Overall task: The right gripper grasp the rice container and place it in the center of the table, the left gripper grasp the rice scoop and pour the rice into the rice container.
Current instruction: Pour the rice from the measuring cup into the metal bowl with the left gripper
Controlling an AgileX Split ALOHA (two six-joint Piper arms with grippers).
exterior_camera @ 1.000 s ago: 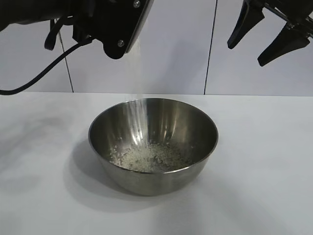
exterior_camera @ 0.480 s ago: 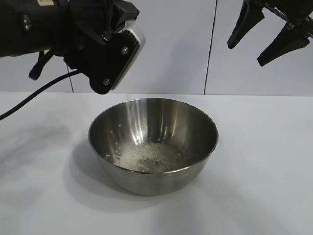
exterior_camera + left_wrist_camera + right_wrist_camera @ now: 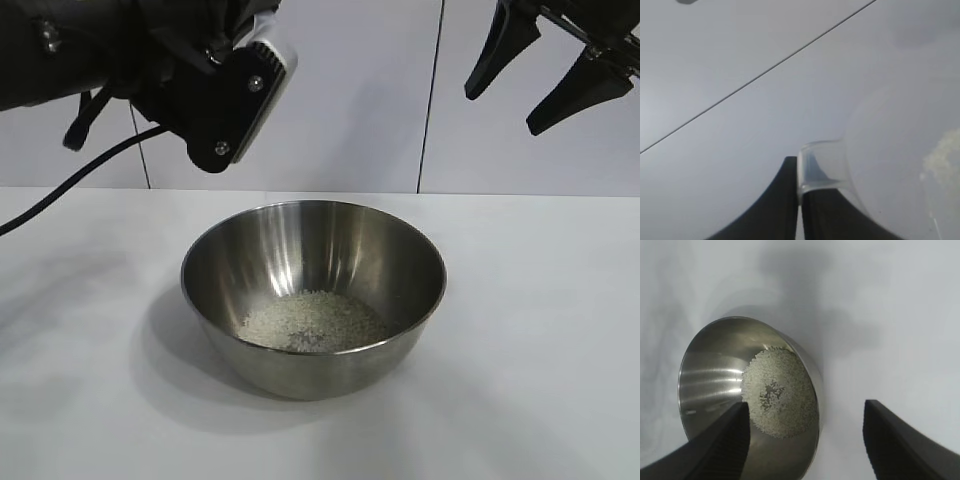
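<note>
Nearest, the rice container [image 3: 313, 295] stands upright near the middle of the white counter [image 3: 540, 330], so the placing step reads as done. The rice [image 3: 313, 320] lies as a low off-white heap on its floor; in the right wrist view the same heap [image 3: 780, 392] covers most of the bottom, with a small bare patch near its middle. No grains show falling in the exterior view.

Above and behind the container's left rim hangs the left hand [image 3: 799, 210], its wrist camera block facing the exterior camera. Its two dark fingers [image 3: 775, 205] sit pressed together on the handle of the rice scoop [image 3: 822, 167], whose clear body shows only in the left wrist view; a few pale grains appear to cling inside it.

Farthest, at upper right and well clear of the container, the right hand [image 3: 540, 70] hovers with its fingers spread apart, gripping nothing.

Judged step: the pour is at or near its end. The next move would call for righting the scoop and carrying it away from the rim without knocking the container.
</note>
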